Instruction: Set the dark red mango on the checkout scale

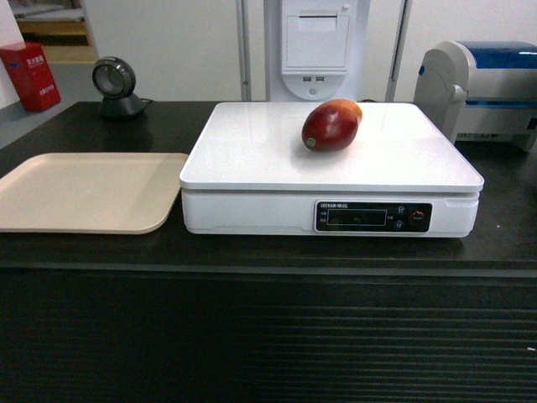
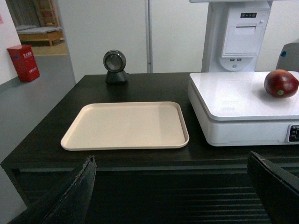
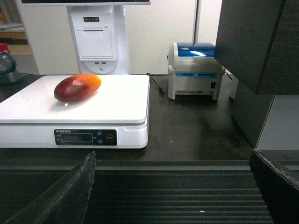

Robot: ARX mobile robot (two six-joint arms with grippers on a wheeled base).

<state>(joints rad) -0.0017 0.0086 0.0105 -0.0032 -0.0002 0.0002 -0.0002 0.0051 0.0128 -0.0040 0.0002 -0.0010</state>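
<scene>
The dark red mango (image 1: 331, 124) lies on its side on the white top of the scale (image 1: 252, 151), near the middle, with its yellow-orange end pointing away. The scale stands on the black checkout (image 1: 252, 336) counter. The mango (image 2: 281, 83) also shows at the right edge of the left wrist view, and the mango (image 3: 77, 87) on the scale (image 3: 117, 100) shows in the right wrist view. My left gripper (image 2: 170, 161) is open, low in front of the counter's ribbed front. My right gripper (image 3: 173, 156) is open too, equally low and apart from the scale. Neither holds anything.
A beige tray (image 1: 84, 189) lies left of the scale. A round black scanner (image 1: 116, 86) stands at the back left. A white-and-blue printer (image 1: 487, 88) sits at the back right, a white terminal post (image 1: 315, 46) behind the scale. A dark cabinet (image 3: 257, 42) rises at the right.
</scene>
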